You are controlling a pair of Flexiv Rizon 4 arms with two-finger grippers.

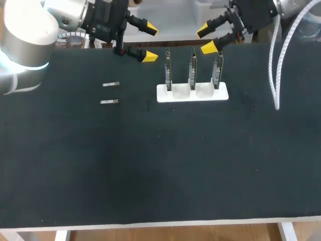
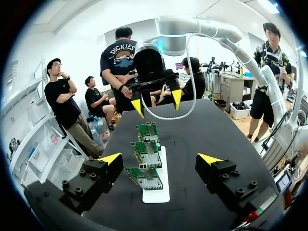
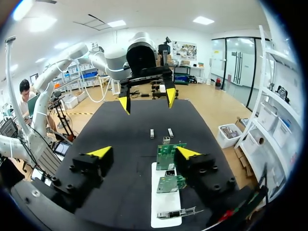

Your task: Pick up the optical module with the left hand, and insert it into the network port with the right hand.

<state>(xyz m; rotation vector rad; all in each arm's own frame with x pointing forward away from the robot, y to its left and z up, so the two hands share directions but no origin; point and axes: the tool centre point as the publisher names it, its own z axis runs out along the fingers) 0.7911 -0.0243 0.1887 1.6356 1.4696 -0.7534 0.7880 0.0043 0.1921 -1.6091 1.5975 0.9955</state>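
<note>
Two small silver optical modules lie side by side on the black table, left of a white base. The base holds three upright network cards. My left gripper hangs open at the table's back edge, just left of the cards. My right gripper is open behind the right card, holding nothing. From the right wrist, my own right gripper is beside the nearest cards, with the modules and the left gripper beyond. A small silver piece sits at the far card's end.
In the left wrist view my left gripper spans the row of cards on the base, and the right gripper faces it from the far end. A white cable hangs from my right arm over the table's right part.
</note>
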